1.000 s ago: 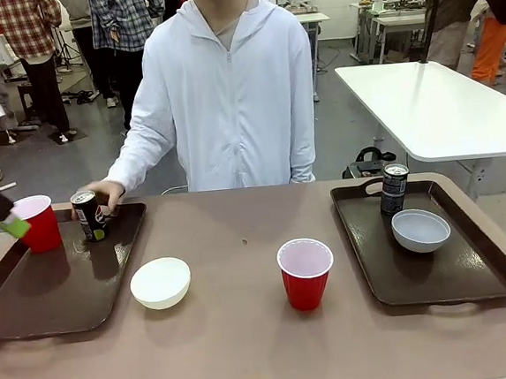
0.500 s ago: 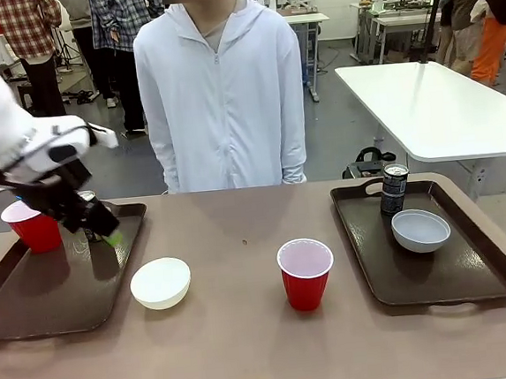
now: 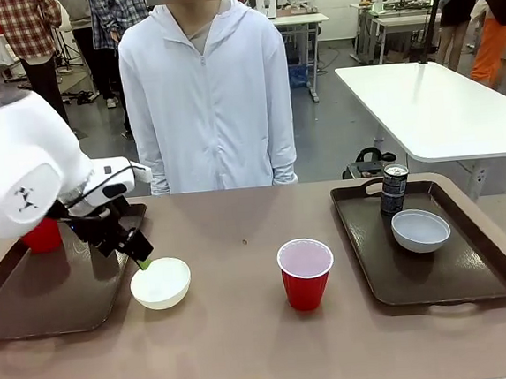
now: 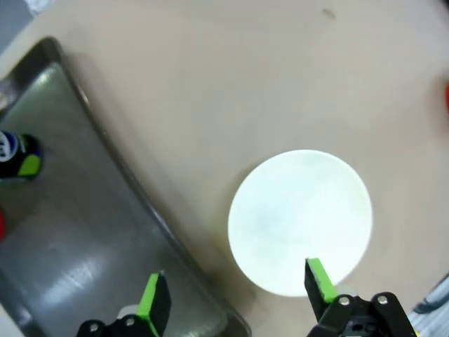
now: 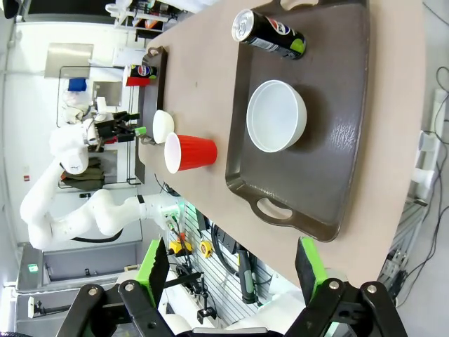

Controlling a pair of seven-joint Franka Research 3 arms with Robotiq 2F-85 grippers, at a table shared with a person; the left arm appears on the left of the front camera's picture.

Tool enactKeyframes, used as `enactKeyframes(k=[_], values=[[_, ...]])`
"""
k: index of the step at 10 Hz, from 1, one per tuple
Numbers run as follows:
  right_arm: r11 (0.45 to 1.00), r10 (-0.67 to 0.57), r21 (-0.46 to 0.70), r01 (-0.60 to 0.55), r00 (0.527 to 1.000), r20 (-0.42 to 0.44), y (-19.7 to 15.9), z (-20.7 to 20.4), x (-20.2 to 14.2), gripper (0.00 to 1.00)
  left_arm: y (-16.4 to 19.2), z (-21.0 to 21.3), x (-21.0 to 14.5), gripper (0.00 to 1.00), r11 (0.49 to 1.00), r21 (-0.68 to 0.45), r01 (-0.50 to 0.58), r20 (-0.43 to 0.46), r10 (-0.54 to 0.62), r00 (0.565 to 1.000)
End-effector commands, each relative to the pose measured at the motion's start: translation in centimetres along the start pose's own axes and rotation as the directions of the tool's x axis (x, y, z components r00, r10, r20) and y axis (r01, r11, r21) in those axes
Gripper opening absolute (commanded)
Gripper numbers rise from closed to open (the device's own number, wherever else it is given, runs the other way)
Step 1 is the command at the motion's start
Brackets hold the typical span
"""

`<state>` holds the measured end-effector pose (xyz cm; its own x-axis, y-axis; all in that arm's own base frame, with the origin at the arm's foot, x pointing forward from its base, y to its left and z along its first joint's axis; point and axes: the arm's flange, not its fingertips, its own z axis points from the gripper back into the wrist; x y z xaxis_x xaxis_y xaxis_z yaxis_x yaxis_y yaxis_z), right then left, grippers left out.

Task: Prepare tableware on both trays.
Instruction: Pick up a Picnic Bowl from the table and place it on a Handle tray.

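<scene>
Left wrist view. Item: cream-white bowl (image 4: 300, 221), on the bench (image 4: 210, 84) at 1 o'clock from your left claw (image 4: 235, 288), just beside the rim of the left tray (image 4: 77, 239). Likely light, rigid, slick, chippable; take it across the rim. Claw: wide, empty. Arm: angled down over the bowl's 6 o'clock edge.
</scene>
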<state>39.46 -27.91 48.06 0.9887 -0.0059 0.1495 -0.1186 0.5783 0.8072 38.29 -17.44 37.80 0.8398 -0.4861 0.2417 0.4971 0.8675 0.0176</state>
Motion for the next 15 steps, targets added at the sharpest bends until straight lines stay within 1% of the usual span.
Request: enactKeyframes(k=[1,3,6,7,8,10,11,12,15], values=[[1.000,-0.018,-0.014,0.018,1.000,0.008,0.2,-0.5,-0.3,0.95,-0.1,-3.1,-3.7,1.00,0.998,0.060,-0.003,-0.025,0.004,1.000],[1.000,-0.018,-0.014,0.018,1.000,0.008,0.2,-0.5,-0.3,0.95,0.0,-4.6,-2.9,1.00,0.998,0.059,0.015,-0.048,-0.012,0.999],[1.000,-0.018,-0.014,0.018,1.000,0.008,0.2,-0.5,-0.3,0.95,-0.8,-4.3,-2.3,1.00,0.996,0.083,0.042,-0.013,-0.041,0.999],[1.000,-0.018,-0.014,0.018,1.000,0.008,0.2,-0.5,-0.3,0.95,-1.0,-4.3,-2.3,1.00,0.994,0.107,0.033,-0.014,-0.032,0.999],[1.000,-0.018,-0.014,0.018,1.000,0.008,0.2,-0.5,-0.3,0.95,-1.3,-4.3,-2.3,1.00,0.993,0.111,0.050,-0.015,-0.048,0.999],[1.000,-0.018,-0.014,0.018,1.000,0.008,0.2,-0.5,-0.3,0.95,-1.8,-4.4,-2.2,1.00,0.995,0.079,0.064,-0.026,-0.062,0.998],[1.000,-0.018,-0.014,0.018,1.000,0.008,0.2,-0.5,-0.3,0.95,-2.5,-4.3,-2.2,0.89,0.995,0.063,0.080,-0.017,-0.079,0.997],[1.000,-0.018,-0.014,0.018,1.000,0.008,0.2,-0.5,-0.3,0.95,-3.2,-4.0,-2.2,0.81,0.994,0.048,0.093,-0.012,-0.093,0.996],[1.000,-0.018,-0.014,0.018,1.000,0.008,0.2,-0.5,-0.3,0.95,-2.8,-4.7,-2.2,0.52,0.997,0.043,0.068,-0.044,-0.066,0.997]])
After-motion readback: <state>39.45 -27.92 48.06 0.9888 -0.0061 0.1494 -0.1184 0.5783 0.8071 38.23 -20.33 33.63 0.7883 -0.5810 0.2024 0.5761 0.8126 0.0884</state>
